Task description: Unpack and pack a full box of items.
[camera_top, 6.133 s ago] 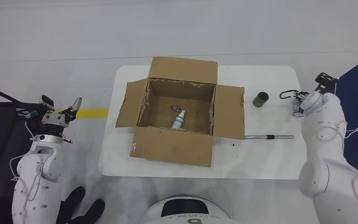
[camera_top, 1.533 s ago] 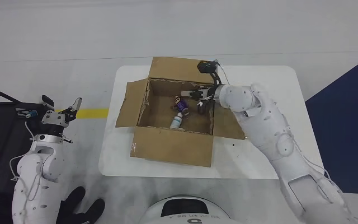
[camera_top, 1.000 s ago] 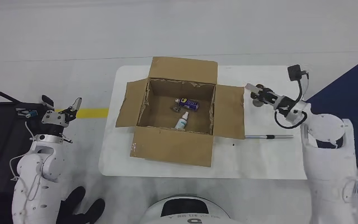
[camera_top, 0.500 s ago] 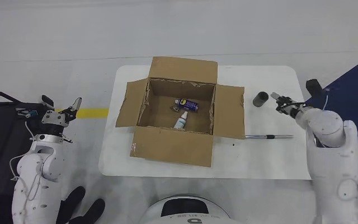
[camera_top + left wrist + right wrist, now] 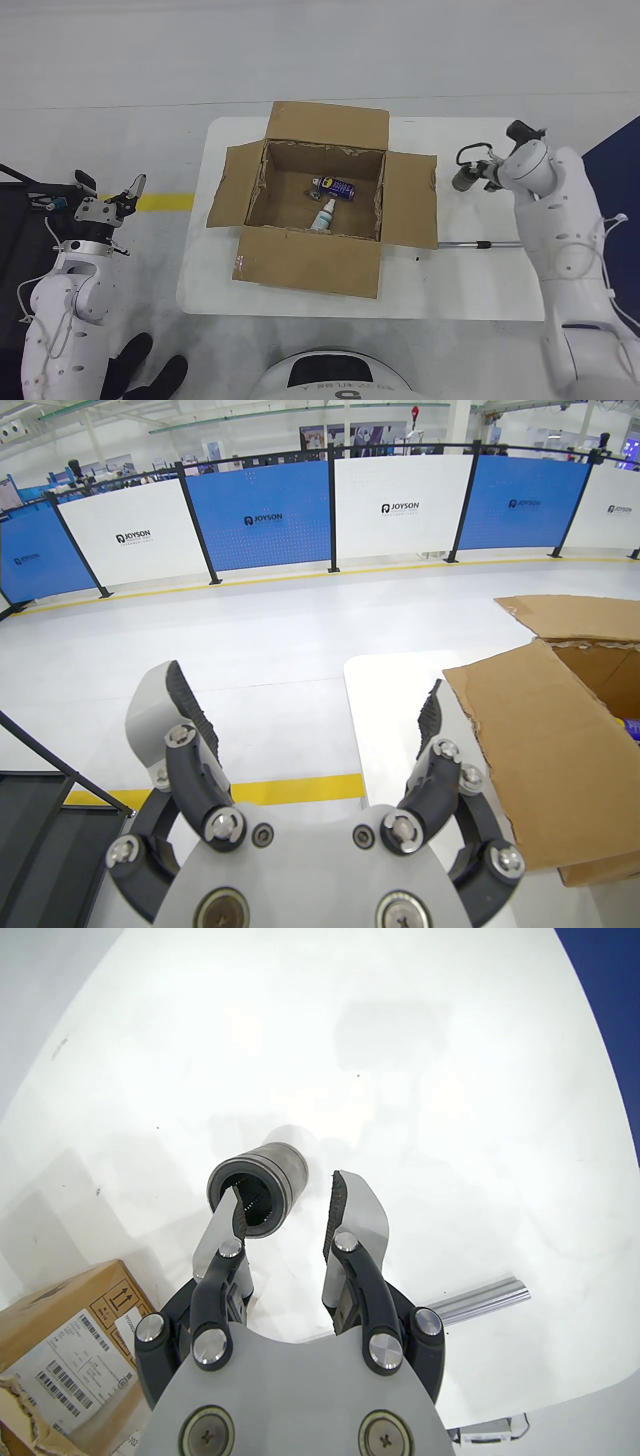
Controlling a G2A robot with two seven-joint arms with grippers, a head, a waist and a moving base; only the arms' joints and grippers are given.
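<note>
Box [image 5: 305, 262] sits open; your right gripper [image 5: 285, 1189], jaws closing unlike on the left gripper [image 5: 304, 684], is at the metal tube [image 5: 280, 1168]; one finger could knock it over and away

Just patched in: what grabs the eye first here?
The open cardboard box dominates the centre, holding a blue spray can and a white bottle. To its right, the right gripper is closing at a dark metal cylinder, with a metal rod lying nearby.

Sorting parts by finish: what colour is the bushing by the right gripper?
Bushing: dark metallic grey, black inside; clearest in right wrist view.
</note>
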